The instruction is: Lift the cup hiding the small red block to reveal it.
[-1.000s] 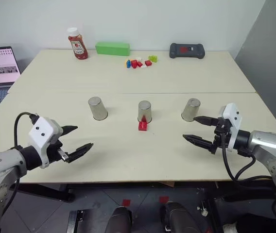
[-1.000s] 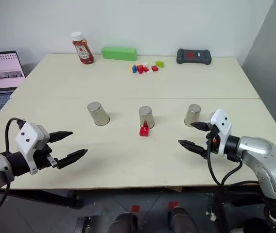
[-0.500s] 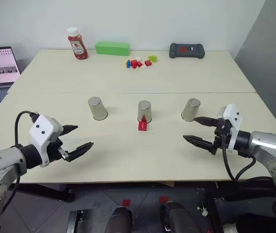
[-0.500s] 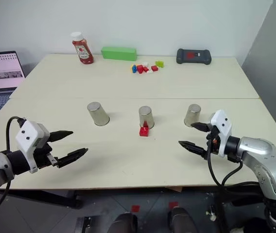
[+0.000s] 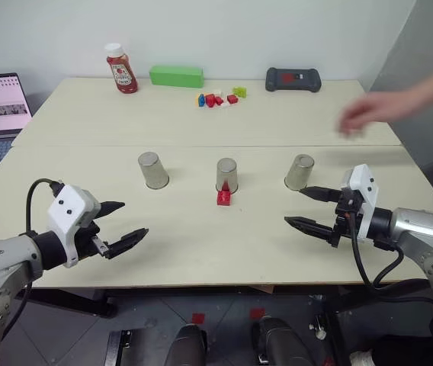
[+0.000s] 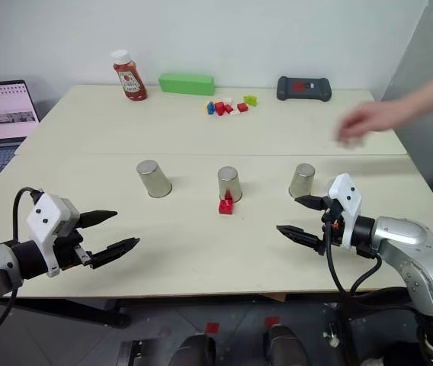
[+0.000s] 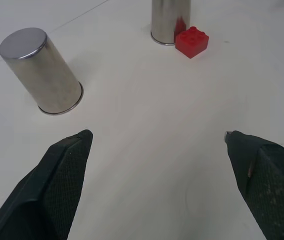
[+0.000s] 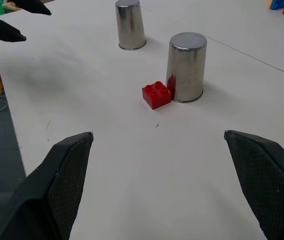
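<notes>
person's hand (image 5: 365, 116) motion-blurred, arm cut off at frame edge

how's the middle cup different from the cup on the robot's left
The middle cup has the small red block lying in the open against its near side; the left cup stands alone with bare table around it. The middle cup stands more upright in the picture. Both are plain silver metal, upside down, same size.
</notes>
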Robot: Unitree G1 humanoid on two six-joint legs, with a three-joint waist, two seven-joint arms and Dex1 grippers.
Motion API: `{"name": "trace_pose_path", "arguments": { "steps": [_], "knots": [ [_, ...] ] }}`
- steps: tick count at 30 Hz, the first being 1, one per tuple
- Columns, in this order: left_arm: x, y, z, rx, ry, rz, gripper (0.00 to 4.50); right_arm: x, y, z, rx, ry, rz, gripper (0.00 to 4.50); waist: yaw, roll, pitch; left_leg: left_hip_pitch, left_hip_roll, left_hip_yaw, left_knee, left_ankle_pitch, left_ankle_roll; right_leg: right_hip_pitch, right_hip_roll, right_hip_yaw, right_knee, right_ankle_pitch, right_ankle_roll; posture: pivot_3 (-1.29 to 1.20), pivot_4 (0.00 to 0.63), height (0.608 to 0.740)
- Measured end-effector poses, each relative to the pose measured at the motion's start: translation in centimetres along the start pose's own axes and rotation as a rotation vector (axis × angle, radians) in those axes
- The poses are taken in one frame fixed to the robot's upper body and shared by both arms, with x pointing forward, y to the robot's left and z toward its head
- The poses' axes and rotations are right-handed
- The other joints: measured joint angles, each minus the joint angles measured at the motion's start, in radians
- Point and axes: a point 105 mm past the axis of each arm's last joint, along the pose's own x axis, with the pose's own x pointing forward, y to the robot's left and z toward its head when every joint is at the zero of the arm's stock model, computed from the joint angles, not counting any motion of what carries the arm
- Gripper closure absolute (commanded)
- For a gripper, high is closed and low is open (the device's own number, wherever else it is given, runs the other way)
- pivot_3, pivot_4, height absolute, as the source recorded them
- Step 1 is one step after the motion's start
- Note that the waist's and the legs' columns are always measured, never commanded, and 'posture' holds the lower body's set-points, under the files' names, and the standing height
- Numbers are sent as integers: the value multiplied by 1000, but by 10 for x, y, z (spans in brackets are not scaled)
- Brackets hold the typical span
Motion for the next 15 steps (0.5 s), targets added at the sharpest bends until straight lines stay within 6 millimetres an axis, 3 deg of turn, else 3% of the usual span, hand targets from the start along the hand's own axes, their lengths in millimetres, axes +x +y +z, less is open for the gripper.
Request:
{"name": "trace_pose_path", "arguments": {
  "steps": [15],
  "knots": [
    [-1, -2, -3, -4, 12, 2, 0, 0, 0, -1, -7, 3, -5, 28, 0, 0, 0, 0, 0, 0, 0, 0, 0, 0, 0, 0, 0, 0, 0, 0, 150, 740]
  ]
}}
